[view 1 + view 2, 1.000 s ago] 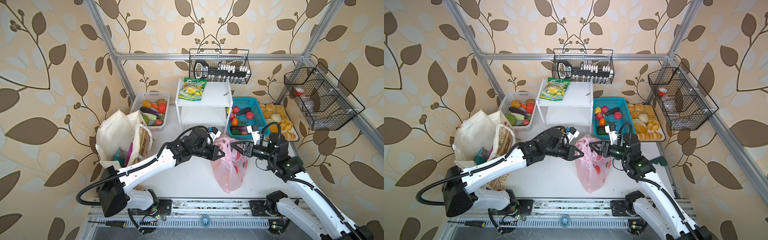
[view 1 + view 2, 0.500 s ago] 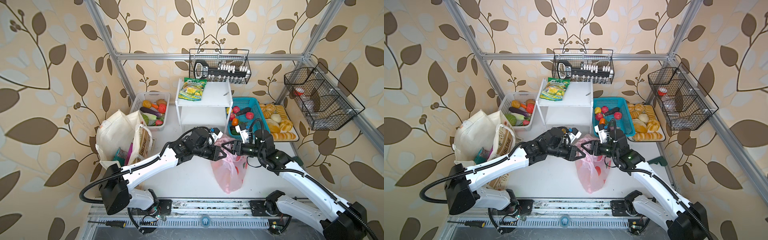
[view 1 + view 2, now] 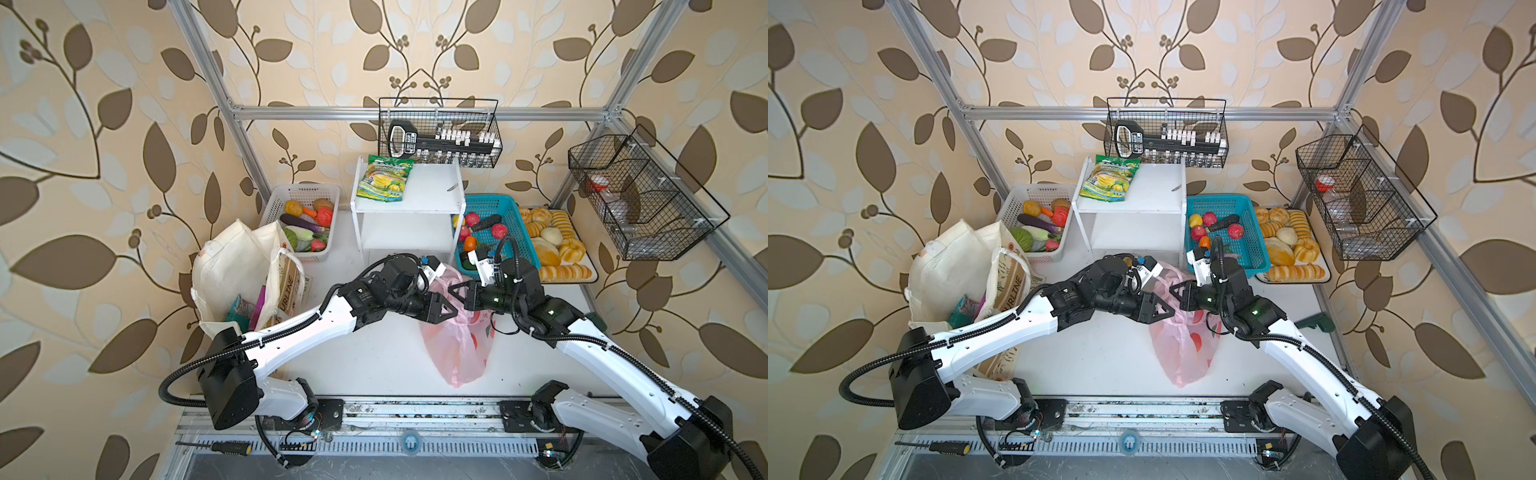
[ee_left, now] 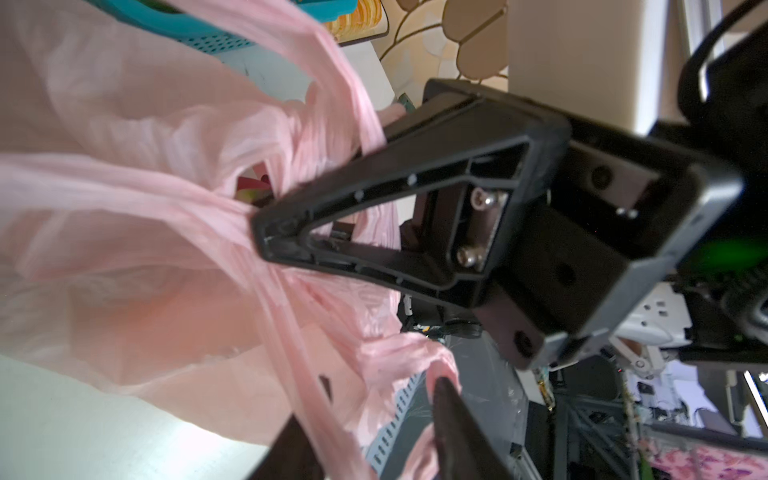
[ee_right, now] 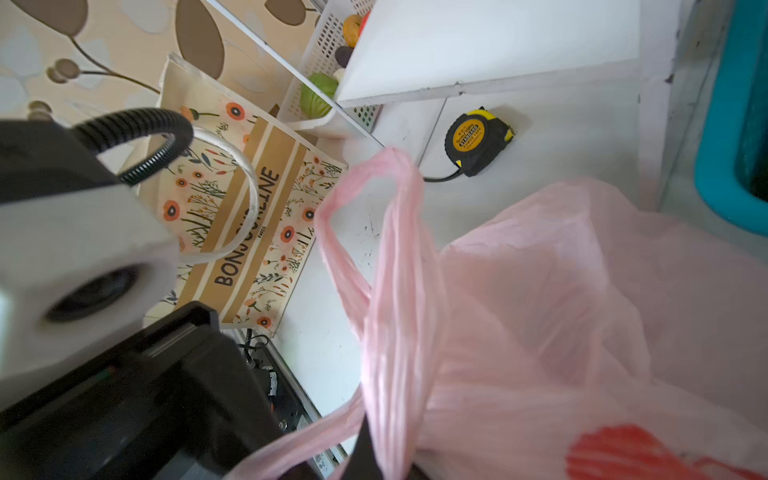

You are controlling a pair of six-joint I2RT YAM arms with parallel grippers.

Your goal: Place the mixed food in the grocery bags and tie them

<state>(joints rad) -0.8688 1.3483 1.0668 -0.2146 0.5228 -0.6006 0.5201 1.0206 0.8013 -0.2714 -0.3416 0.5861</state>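
Observation:
The pink plastic bag [image 3: 457, 353] [image 3: 1183, 353] lies mid-table, its loop handles [image 5: 374, 249] pulled up between both grippers. My right gripper [image 3: 455, 291] [image 3: 1177, 291] [image 5: 370, 451] is shut on one twisted handle strap [image 4: 232, 208]. My left gripper [image 3: 451, 309] [image 3: 1169, 309] [image 4: 365, 401] is open, another pink strap running loosely between its fingers [image 4: 453, 419]. The cream canvas tote [image 3: 232, 270] [image 3: 951, 266] [image 5: 232, 216] stands at the left with a teal packet [image 3: 237, 309] and a purple packet [image 3: 259, 301] inside. Toy fruits [image 3: 473, 220] lie in the teal basket [image 3: 523, 232].
A white shelf [image 3: 409, 208] with a green-and-yellow packet [image 3: 384, 178] stands at the back. A white vegetable basket [image 3: 291, 199] is to its left, a bread tray [image 3: 590, 274] far right. A tape measure [image 5: 478, 141] lies under the shelf. Wire baskets [image 3: 640, 195] hang on the walls.
My right gripper has moved left to the bag's handle and shut on it. My left gripper, shut on the handle before, has opened.

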